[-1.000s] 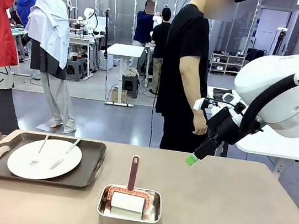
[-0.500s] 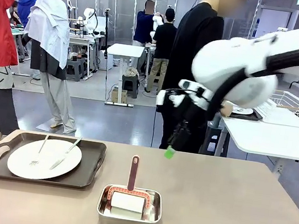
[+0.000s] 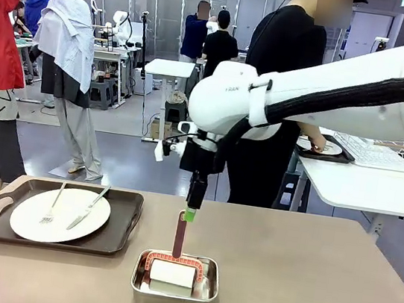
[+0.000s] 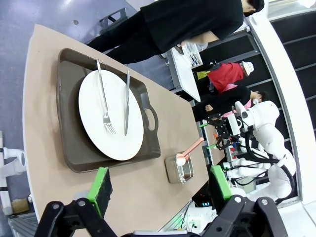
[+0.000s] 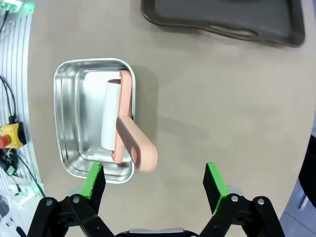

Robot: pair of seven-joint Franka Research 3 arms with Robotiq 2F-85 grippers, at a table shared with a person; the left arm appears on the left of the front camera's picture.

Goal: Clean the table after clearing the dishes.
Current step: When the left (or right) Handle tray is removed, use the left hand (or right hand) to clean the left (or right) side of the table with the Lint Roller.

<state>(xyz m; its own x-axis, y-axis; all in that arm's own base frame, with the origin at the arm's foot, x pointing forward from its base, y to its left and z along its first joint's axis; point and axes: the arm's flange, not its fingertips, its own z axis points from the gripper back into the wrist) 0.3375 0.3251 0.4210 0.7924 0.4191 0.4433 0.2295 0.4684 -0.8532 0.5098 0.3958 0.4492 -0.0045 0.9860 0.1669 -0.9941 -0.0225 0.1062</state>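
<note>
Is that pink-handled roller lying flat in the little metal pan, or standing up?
Standing: the roller sits in the pan, its handle rising above the rim.

Tray (image 5: 222, 22): far part cut off by top edge, right wrist view.
Roller (image 3: 172, 272): lower half hidden behind wall of steel pan (image 3: 172, 298), front view.
Right pincer (image 3: 190, 214): edge-on in front view, finger gap unreadable there.
Table (image 3: 318, 288): near edge and both ends cropped.
Fork (image 4: 102, 96): tines too small to count.

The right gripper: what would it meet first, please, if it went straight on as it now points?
Probably the roller's pink handle, rising from the steel pan just below the open right gripper; depth is unclear.
</note>
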